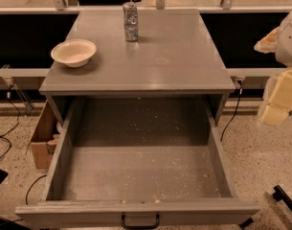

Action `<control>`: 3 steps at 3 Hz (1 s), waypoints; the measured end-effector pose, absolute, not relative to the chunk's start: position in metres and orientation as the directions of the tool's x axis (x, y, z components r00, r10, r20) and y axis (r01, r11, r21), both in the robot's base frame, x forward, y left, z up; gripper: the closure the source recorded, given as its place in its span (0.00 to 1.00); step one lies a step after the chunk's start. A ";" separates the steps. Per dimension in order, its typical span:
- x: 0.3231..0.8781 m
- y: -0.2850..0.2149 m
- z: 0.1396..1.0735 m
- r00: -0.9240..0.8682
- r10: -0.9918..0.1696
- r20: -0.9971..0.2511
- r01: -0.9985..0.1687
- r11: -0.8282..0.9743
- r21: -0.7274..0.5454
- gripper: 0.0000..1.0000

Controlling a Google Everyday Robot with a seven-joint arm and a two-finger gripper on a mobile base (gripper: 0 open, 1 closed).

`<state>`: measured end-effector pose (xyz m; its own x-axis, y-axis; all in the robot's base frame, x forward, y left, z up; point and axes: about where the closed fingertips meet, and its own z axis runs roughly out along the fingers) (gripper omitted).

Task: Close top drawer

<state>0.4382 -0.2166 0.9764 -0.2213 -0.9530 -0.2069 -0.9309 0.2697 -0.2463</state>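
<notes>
One top drawer (140, 174) is wide open — its front lies left of the gripper (278, 99) by the right edge. Gripper open or shut — cannot tell.

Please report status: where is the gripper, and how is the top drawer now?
Gripper at right edge, beside grey cabinet, off the drawer. Wide grey top drawer pulled far out, only crumbs inside. Nothing seen blocking it.

The gripper (278, 102) is seen at the right edge of the view, partly cut off by it. It is built of pale cream-yellow, blocky segments with flat faces. Above it, the arm (290, 37) is covered by a rounded whitish shell, edged with a tan, rough-outlined piece.
</notes>
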 end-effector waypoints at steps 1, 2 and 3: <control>0.438 -0.217 0.976 -0.221 -0.953 -0.207 -0.931 0.270 -0.246 0.00; 0.432 -0.217 0.974 -0.231 -0.955 -0.186 -0.925 0.275 -0.263 0.00; 0.397 -0.210 0.941 -0.274 -0.948 -0.159 -0.908 0.310 -0.282 0.02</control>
<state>0.3972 -0.2104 0.9407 -0.2743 -0.9484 -0.1589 -0.9080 0.3099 -0.2821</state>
